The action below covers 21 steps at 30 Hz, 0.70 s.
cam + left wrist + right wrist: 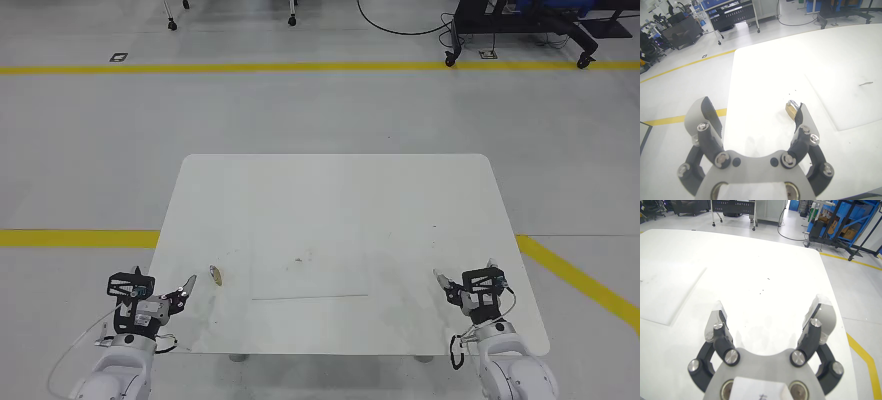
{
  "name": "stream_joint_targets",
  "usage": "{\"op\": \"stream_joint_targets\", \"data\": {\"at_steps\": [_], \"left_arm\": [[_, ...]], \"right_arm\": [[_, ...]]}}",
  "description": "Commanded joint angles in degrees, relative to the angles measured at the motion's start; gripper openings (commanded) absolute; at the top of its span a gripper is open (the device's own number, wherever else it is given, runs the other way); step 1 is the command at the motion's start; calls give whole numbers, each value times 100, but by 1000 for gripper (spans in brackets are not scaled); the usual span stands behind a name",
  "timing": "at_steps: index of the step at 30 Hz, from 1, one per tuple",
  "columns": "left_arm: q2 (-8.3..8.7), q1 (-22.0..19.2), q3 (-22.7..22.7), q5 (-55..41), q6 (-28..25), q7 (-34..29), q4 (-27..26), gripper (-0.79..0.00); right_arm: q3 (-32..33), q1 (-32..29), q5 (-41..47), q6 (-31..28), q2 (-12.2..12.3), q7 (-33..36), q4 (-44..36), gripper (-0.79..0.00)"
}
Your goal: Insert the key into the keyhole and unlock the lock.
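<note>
While both arms hang at the near edge of the white, round-cornered desk (330, 190), no step of the task looks begun. The left gripper (753, 106) has its fingers spread wide and holds nothing. The right gripper (770, 302) is spread and empty too, over bare desk.

Just past one fingertip of the left gripper lies the small brass padlock with a silver shackle (790, 110), on the desk near its left front corner. I cannot tell whether the shackle is latched. Farther in, on a thin white rectangular mat (848, 104), rests a slim grey metal piece (866, 83), which I take for the key. It is well apart from the padlock.

By my reading everything is left to do: taking up key and padlock, seating the key in the keyhole, and turning it.

Beyond the desk, the pale grey floor carries yellow lines (300, 68). Wheeled grey carts (734, 207) and blue metal racks (838, 222) stand at the back.
</note>
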Motion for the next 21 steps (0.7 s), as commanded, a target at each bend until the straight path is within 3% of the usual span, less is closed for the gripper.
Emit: {"op": "stream_joint_targets", "data": {"at_steps": [1, 12, 15, 21], "left_arm": [[0, 0, 0, 0, 0, 0, 0, -1], [0, 0, 0, 0, 0, 0, 0, 0], [0, 0, 0, 0, 0, 0, 0, 0], [0, 0, 0, 0, 0, 0, 0, 0]], "right_arm": [[0, 0, 0, 0, 0, 0, 0, 0], [-29, 26, -20, -71, 1, -20, -40, 0], [-340, 475, -296, -756, 16, 55, 4, 0], [-1431, 1713, -721, -1548, -70, 269, 651, 0]]}}
